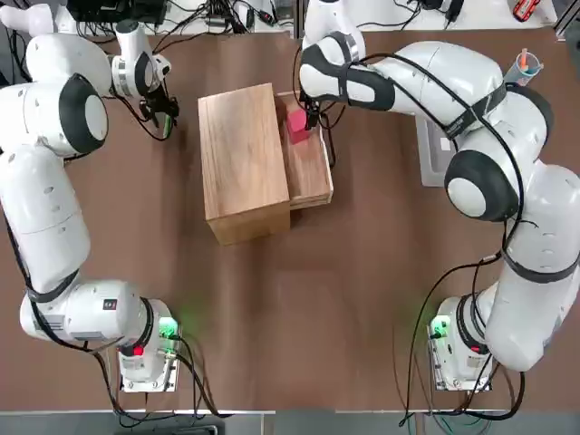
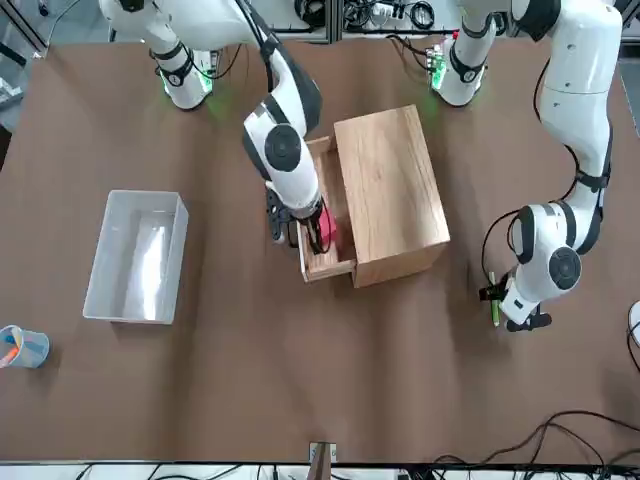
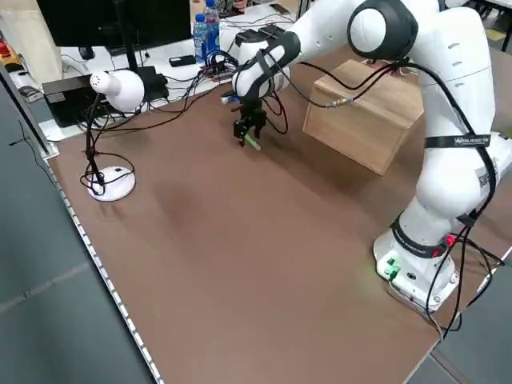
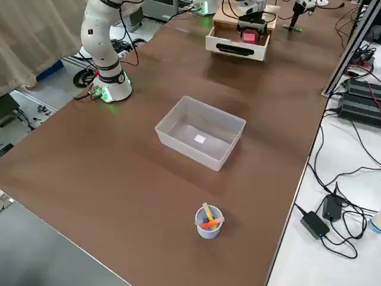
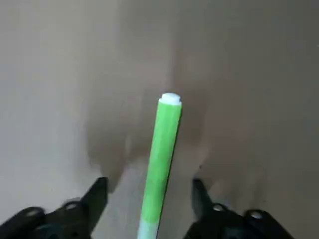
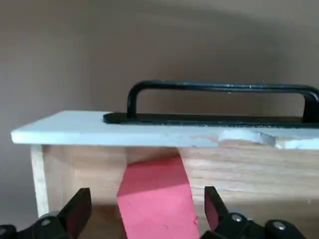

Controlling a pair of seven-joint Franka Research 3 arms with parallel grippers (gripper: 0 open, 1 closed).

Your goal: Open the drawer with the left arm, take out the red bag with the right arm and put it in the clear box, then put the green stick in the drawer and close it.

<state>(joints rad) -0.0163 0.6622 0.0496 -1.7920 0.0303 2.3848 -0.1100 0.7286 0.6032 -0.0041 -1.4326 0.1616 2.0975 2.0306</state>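
The drawer [image 1: 313, 172] stands pulled out of the light-wood cabinet [image 1: 240, 159], its black wire handle [image 6: 219, 87] facing away from the cabinet. The red bag [image 1: 296, 124] lies in the drawer's far end. My right gripper [image 1: 310, 116] reaches down into the drawer, open, with one finger on each side of the red bag [image 6: 154, 199]. Left of the cabinet, the green stick [image 5: 162, 154] lies on the table. My left gripper [image 5: 149, 182] is low over it, open, its fingers straddling the stick with a gap on both sides.
The clear box [image 2: 135, 255] sits on the robot's right side of the table with nothing in it, and the right arm covers most of it in the top view. A small blue cup [image 2: 20, 347] with coloured items stands beyond it. A white lamp [image 3: 112, 88] stands at the far left edge.
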